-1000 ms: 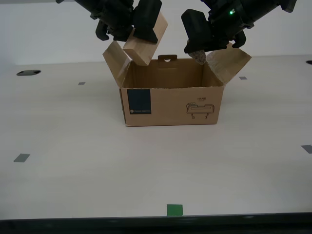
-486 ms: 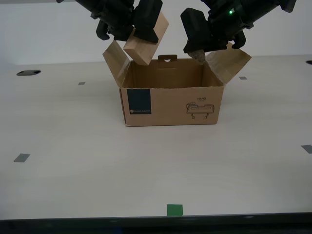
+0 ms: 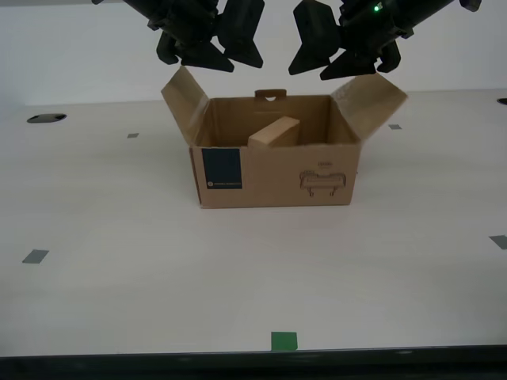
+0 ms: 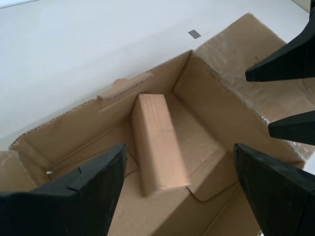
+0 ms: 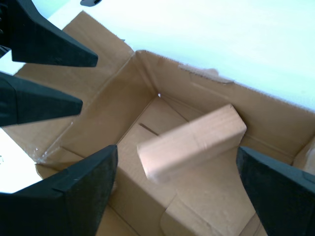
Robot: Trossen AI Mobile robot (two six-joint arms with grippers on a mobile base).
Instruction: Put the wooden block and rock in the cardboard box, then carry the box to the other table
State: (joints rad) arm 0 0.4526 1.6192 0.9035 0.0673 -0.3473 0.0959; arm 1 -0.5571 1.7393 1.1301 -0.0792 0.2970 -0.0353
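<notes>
Both releases have just happened. My second gripper (image 3: 224, 57), which carried the pale tan rectangular wooden block (image 3: 275, 133) a second ago, now hangs spread wide and empty above the brown corrugated cardboard box (image 3: 273, 178). The block lies inside, tilted, one end propped higher. My first gripper (image 3: 317, 67) is likewise wide open; the small rough brownish-grey rock it held is gone from its jaws and visible in no view, presumably in the box. Loading looks finished. Withdrawing both arms from the box on the smooth cream tabletop (image 3: 238, 269) remains.
</notes>
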